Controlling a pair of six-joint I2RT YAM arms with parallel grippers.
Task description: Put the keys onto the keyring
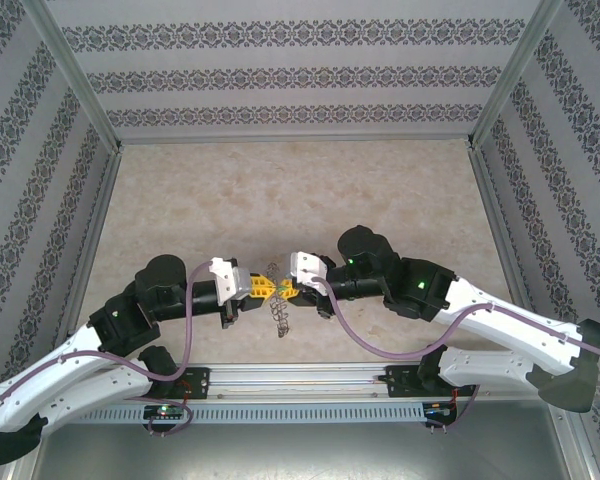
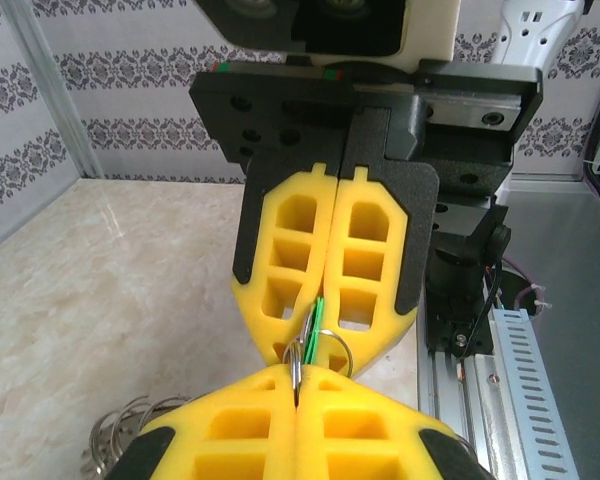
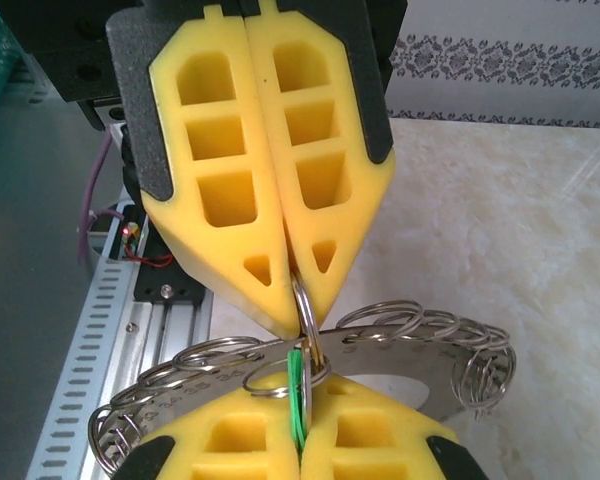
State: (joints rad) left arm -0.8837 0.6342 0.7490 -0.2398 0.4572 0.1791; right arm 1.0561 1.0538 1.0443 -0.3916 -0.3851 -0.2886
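Observation:
My two grippers meet tip to tip over the near middle of the table. The left gripper [image 1: 259, 287] [image 2: 297, 388] is shut on a small silvery split ring [image 2: 297, 362] that belongs to the keyring. The keyring [image 3: 430, 345] [image 1: 278, 316] is a flat grey metal band fringed with wire loops, hanging just under the fingertips. The right gripper [image 1: 286, 291] [image 3: 302, 392] is shut on a thin key with a green tag [image 3: 298, 385] [image 2: 318, 318]. The key's end passes through the small ring that the left fingers [image 3: 270, 270] pinch. Other keys are out of view.
The beige marbled tabletop [image 1: 280, 200] stretches away behind the grippers. Patterned walls [image 1: 300, 75] with metal posts close in three sides. An aluminium rail [image 1: 300, 378] runs along the near edge. Purple cables [image 1: 352, 335] loop beside both arms.

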